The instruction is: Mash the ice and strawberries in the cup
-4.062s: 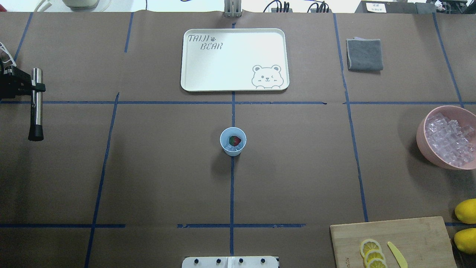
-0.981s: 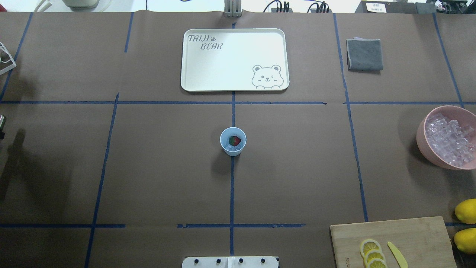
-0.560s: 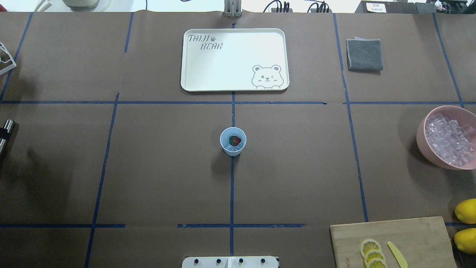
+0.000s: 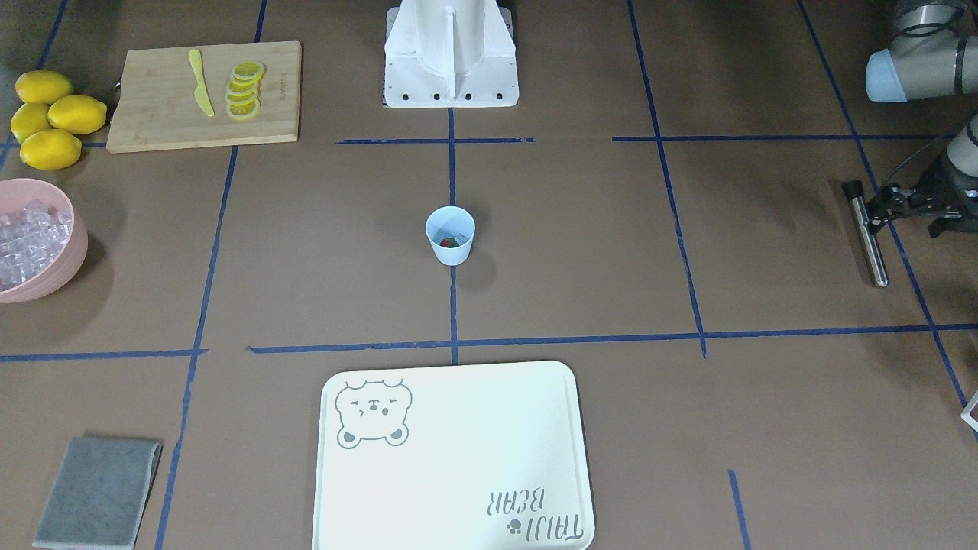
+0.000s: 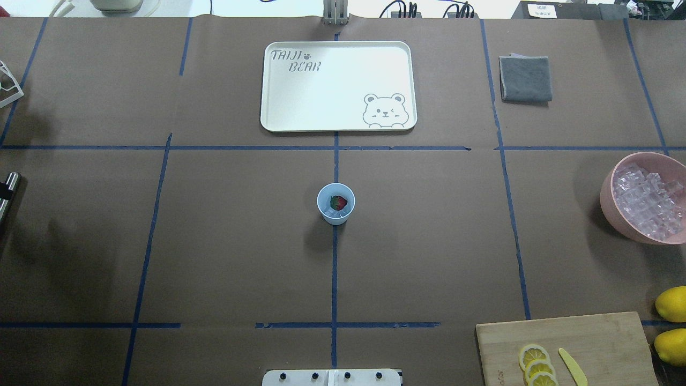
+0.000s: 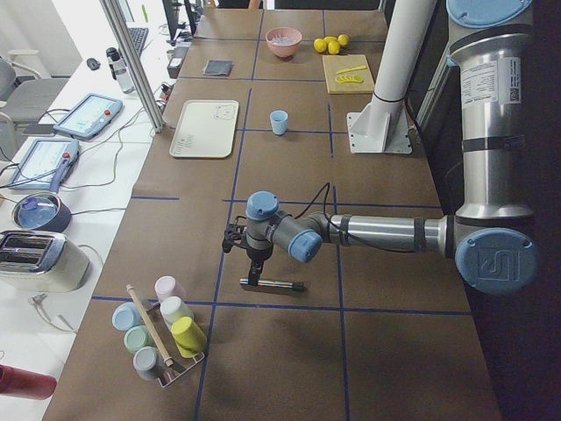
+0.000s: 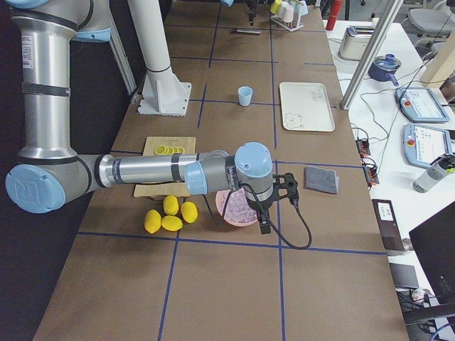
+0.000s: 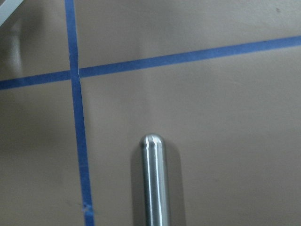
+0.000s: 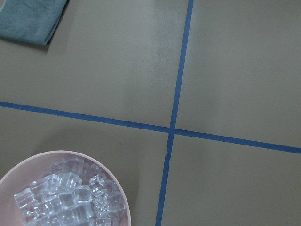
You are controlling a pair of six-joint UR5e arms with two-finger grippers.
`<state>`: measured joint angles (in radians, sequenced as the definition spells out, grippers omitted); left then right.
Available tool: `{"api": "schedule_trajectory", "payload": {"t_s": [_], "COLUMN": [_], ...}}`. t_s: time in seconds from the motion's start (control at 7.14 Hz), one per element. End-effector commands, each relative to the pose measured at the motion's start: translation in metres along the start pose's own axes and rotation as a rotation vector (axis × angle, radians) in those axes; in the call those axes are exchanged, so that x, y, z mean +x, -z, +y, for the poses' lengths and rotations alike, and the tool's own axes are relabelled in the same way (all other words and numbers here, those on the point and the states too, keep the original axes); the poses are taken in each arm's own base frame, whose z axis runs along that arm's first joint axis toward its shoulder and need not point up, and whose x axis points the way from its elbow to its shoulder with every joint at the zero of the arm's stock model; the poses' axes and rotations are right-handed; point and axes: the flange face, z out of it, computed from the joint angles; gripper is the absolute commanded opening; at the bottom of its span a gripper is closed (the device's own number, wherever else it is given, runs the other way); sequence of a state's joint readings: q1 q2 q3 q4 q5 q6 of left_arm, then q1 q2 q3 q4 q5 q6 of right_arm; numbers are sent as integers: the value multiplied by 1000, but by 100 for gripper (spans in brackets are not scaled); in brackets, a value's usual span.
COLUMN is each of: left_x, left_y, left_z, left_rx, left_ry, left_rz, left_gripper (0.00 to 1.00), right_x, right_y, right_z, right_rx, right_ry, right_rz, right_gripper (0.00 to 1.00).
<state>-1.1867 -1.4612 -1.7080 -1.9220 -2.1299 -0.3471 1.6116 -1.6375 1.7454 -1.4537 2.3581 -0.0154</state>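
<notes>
While the left gripper (image 4: 877,211) is open above a muddler (image 4: 872,246), the cup (image 4: 450,237) stands apart

I am working at a bench (image 5: 214,241) that is wearing brown paper, with blue tape lines (image 5: 334,268) running across it in a grid. Beyond its far edge a white side table (image 6: 88,189) is standing, carrying two tablets (image 6: 88,114), a toaster (image 6: 39,259), a small pot (image 6: 37,210) and loose cables. An aluminium post (image 6: 136,66) is rising at the seam between them. A grey office chair (image 6: 22,88) is waiting behind the side table. Even light is falling on the paper, leaving only soft shadows.
</notes>
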Motion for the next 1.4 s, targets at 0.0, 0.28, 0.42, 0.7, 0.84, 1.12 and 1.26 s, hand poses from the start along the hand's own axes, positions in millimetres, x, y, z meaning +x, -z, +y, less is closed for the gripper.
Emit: {"api": "schedule_trajectory", "payload": {"t_s": [0.0,0.28,0.42,0.7,0.84,1.12,1.26], "left_x": [-16,-89,-117,-150,-150,-151,-152], "left_y": [76,104,106,96,96,95,94], "left_z": [-13,-7,-3,9,10,11,12], "left_rx": [-68,-68,-60,-69,-69,-69,-70], "left_ry": [-59,28,97,182,188,188,189], "left_rz": [-35,101,139,193,207,199,198], "left_gripper": [100,100,100,100,100,100,100], "right_x": [2,2,1,3,7,12,18], "right_y": [-2,-2,-1,-3,-7,-14,-20], "right_z": [1,2,1,2,6,16,19], "right_rx": [-3,-1,1,-9,-18,-34,-44], "right_ry": [-3,4,7,-4,-14,-28,-38], "right_rz": [-4,-4,-6,-7,-14,-14,-14], "right_gripper": [100,100,100,100,100,100,100]}}
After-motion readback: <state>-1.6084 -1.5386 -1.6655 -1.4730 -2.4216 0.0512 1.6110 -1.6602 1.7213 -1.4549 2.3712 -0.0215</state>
